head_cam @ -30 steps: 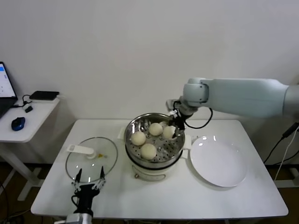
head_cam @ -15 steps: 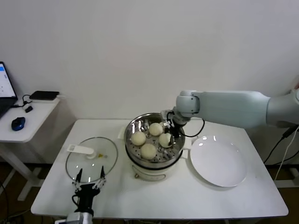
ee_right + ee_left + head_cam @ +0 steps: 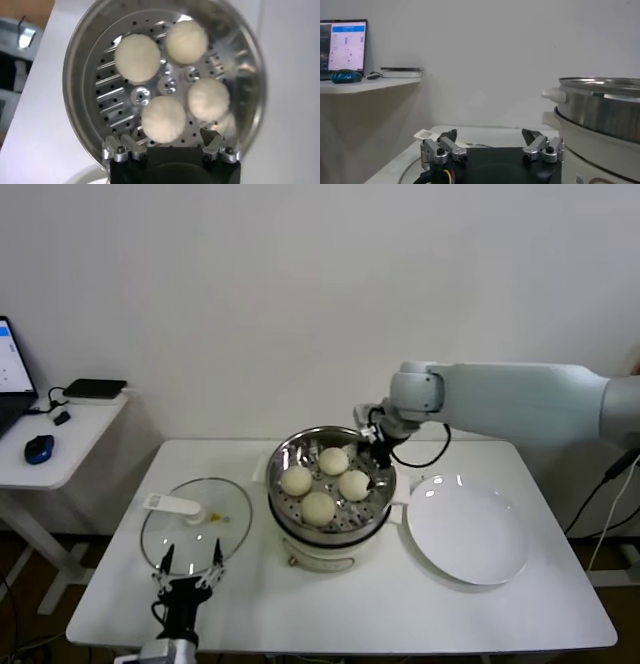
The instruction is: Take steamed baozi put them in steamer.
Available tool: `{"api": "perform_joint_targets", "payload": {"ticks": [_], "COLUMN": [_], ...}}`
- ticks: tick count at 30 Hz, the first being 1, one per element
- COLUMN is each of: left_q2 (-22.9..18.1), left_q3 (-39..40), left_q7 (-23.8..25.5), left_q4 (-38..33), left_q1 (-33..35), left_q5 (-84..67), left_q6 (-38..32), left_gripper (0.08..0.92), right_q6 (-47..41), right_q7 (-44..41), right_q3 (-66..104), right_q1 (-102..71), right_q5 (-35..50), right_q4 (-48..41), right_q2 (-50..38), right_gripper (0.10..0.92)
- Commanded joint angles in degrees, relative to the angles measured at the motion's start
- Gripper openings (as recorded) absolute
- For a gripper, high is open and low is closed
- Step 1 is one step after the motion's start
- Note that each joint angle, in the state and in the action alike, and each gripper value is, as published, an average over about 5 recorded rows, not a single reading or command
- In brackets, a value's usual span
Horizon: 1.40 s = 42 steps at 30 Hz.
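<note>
The steamer stands mid-table with four steamed baozi on its perforated tray: left, back, right and front. My right gripper hangs open and empty just above the steamer's right rim, beside the right baozi. In the right wrist view the gripper looks down into the steamer, with all four baozi in sight and the nearest one free between the spread fingers. My left gripper is parked open at the table's front left; it also shows in the left wrist view.
A bare white round plate lies right of the steamer. The flat glass lid with a white handle lies to its left, under the left gripper. A side table with a mouse and laptop stands far left. The steamer wall shows in the left wrist view.
The right gripper lowered a baozi into the steamer, let it go on the tray's right side, and pulled up and back toward the right rim. The left arm has not moved.
</note>
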Motion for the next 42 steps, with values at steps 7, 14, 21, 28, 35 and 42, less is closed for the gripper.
{"api": "perform_joint_targets", "payload": {"ticks": [7, 14, 21, 28, 35, 42], "left_q2": [-0.3, -0.6, -1.0, -1.2, -0.8, -0.8], "left_q3": [0.8, 0.9, 1.3, 2.3, 2.2, 2.2], "left_q7": [0.2, 0.2, 0.2, 0.2, 0.1, 0.1], "left_q4": [-0.4, -0.8, -0.2, -0.1, -0.4, -0.1], "left_q1": [-0.1, 0.1, -0.1, -0.1, 0.1, 0.0], "left_q5": [1.2, 1.9, 2.9, 3.6, 3.5, 3.6], "left_q6": [0.2, 0.3, 0.2, 0.1, 0.1, 0.0], "left_gripper": [0.823, 0.823, 0.823, 0.823, 0.823, 0.823], "right_q6": [-2.1, -0.9, 10.9, 19.4, 25.8, 30.1], "right_q7": [33.0, 46.7, 52.5, 54.2, 53.4, 51.1], "right_q3": [25.4, 48.0, 73.0, 95.0, 118.0, 125.9], "right_q1": [-13.6, -37.7, -67.3, -93.1, -117.1, -129.8], "right_q5": [4.3, 2.1, -1.2, -6.9, -13.6, -23.2], "right_q4": [11.7, 17.6, 21.8, 24.8, 30.2, 34.1], "right_q2": [-21.3, -29.4, -33.6, -29.0, -9.2, 6.3], "right_gripper": [0.823, 0.823, 0.823, 0.823, 0.823, 0.823]}}
